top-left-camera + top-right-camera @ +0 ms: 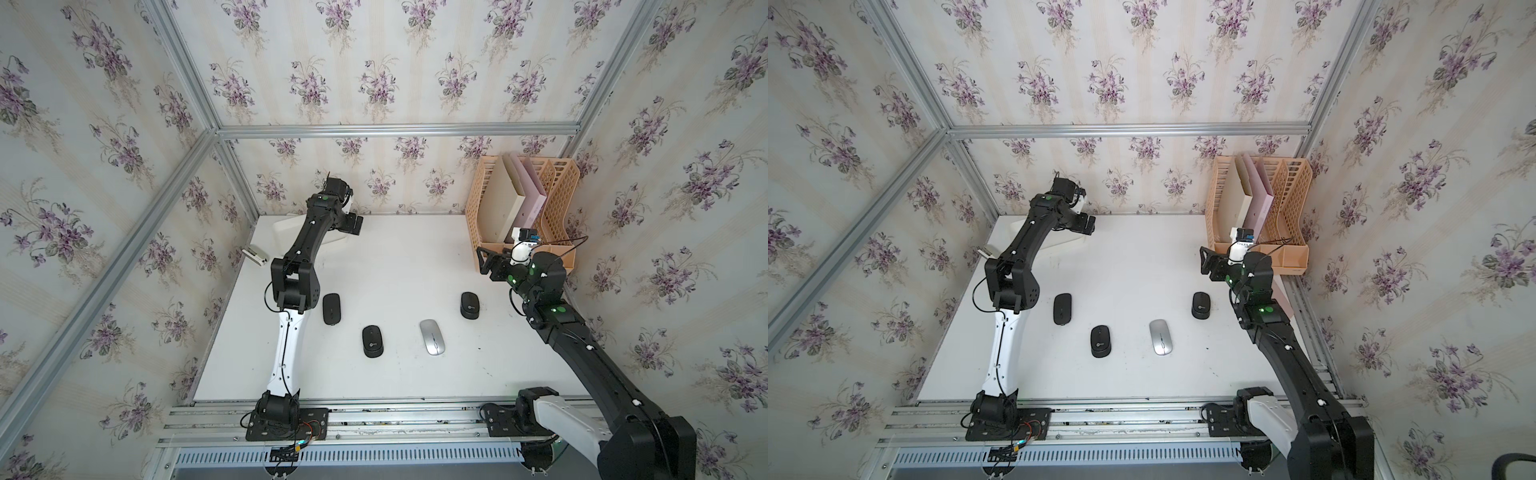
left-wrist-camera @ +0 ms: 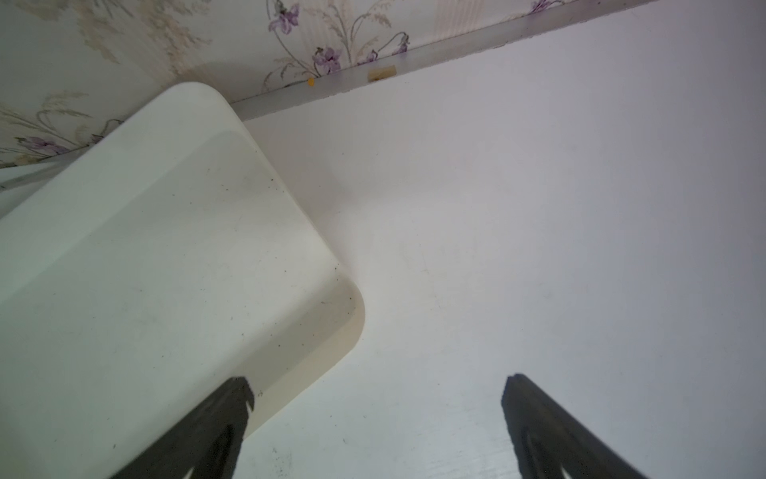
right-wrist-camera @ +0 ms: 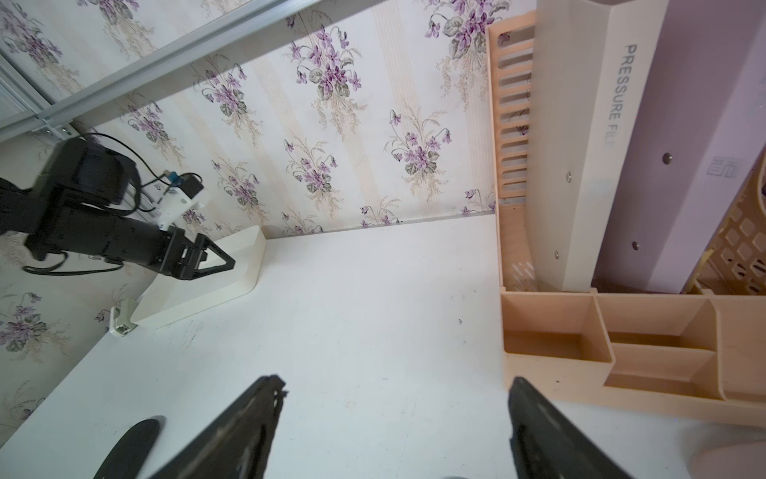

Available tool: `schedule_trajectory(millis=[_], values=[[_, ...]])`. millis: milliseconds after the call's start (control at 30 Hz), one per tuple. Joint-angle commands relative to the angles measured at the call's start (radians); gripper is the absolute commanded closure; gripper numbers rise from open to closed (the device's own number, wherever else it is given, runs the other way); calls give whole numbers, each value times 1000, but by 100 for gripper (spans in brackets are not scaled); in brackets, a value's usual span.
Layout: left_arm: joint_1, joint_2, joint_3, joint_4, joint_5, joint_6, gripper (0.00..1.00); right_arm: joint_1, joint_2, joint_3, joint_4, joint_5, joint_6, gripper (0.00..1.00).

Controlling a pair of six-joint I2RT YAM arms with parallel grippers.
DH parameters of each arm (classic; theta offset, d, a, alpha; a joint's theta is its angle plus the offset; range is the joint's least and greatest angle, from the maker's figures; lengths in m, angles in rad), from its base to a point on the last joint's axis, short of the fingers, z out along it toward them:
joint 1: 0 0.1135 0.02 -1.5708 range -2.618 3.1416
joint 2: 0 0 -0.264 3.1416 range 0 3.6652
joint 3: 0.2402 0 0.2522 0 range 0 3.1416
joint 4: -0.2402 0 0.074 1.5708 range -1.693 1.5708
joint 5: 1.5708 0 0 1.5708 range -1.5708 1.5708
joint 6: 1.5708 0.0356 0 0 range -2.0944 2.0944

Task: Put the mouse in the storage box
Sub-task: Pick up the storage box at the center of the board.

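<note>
Nothing was grasped: the left gripper, above the shallow white plastic storage box, and the right gripper were held open. A black oval mouse, on the white table, was judged the next target.

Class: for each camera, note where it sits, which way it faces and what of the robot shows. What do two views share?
Top views: high over the front rail, looking down at the table; the left arm and right arm show.
Left wrist: on the left arm, looking down at a corner of the storage box; open left gripper shows.
Right wrist: on the right arm, facing the back wall beside the file organiser; open right gripper shows.
Shared: both wrist views show the storage box.
</note>
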Motion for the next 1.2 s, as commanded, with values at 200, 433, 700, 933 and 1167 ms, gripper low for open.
schedule_trajectory(millis=[200, 433, 700, 933, 1167], values=[[-8, 106, 21, 88, -7, -19, 22, 70, -91, -64, 96, -72, 47, 12], [-9, 121, 41, 94, -39, -5, 44, 108, -131, -56, 130, -98, 60, 12], [-8, 124, 39, 55, -29, 3, 64, 111, -230, -77, 193, -119, 82, 11], [-7, 127, 27, -3, -25, 5, 75, 110, -319, -95, 201, -103, 65, 10], [-9, 94, -41, 0, -30, 11, 90, 111, -356, -96, 190, -94, 54, 9]])
